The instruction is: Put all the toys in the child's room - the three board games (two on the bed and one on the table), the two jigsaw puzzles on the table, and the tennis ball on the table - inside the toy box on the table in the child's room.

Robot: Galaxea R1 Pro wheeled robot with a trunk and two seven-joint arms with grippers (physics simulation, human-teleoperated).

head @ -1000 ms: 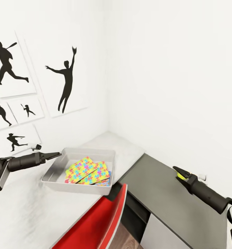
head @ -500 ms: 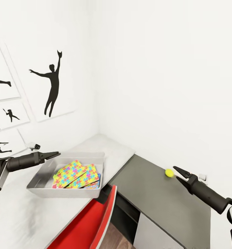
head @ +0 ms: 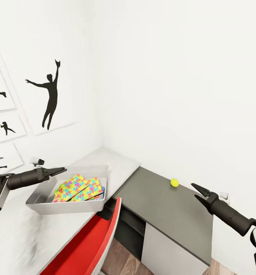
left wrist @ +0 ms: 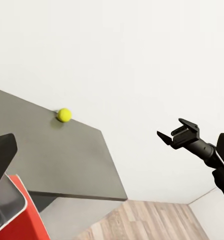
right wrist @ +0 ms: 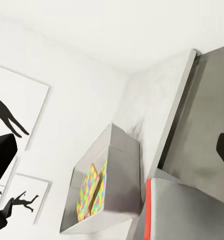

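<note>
1. Tennis ball point(head: 174, 183) sits free on the dark grey wing of the table point(head: 170, 214), near the far wall, also seen from the left wrist point(left wrist: 64, 115)
2. Right gripper point(head: 196, 192) hovers just right of the ball, apart from it, fingers spread and holding nothing
3. Toy box point(head: 47, 206) rests on the light grey wing at the left, with the jigsaw puzzles point(head: 76, 187) lying tilted and overlapping inside it
4. A blue edge of a board game point(head: 101, 195) peeks out under the puzzles
5. Left gripper point(head: 61, 170) hangs over the far-left rim of the box, its fingers spread wide apart, gripping nothing that I can see
6. A red chair point(head: 89, 244) stands near the desk corner, its back touching the table edge below the box
7. Black silhouette pictures point(head: 47, 95) hang on the left wall
</note>
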